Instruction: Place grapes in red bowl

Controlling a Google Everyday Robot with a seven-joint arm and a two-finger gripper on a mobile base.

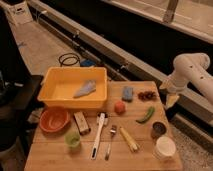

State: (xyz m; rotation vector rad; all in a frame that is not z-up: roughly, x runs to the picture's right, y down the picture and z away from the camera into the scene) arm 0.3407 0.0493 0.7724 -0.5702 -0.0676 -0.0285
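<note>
The grapes point(147, 94) are seen lying on the bench point(140, 160), near its far right edge. The pincer point(171, 100) is held open and empty just to their right. The red bowl point(54, 120) is set well apart at the left.

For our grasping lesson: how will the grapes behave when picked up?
The grapes, a small cluster of round berries, would probably flop when lifted, and loose ones could roll. They are small, so likely light. The hand hovers close beside them.
</note>
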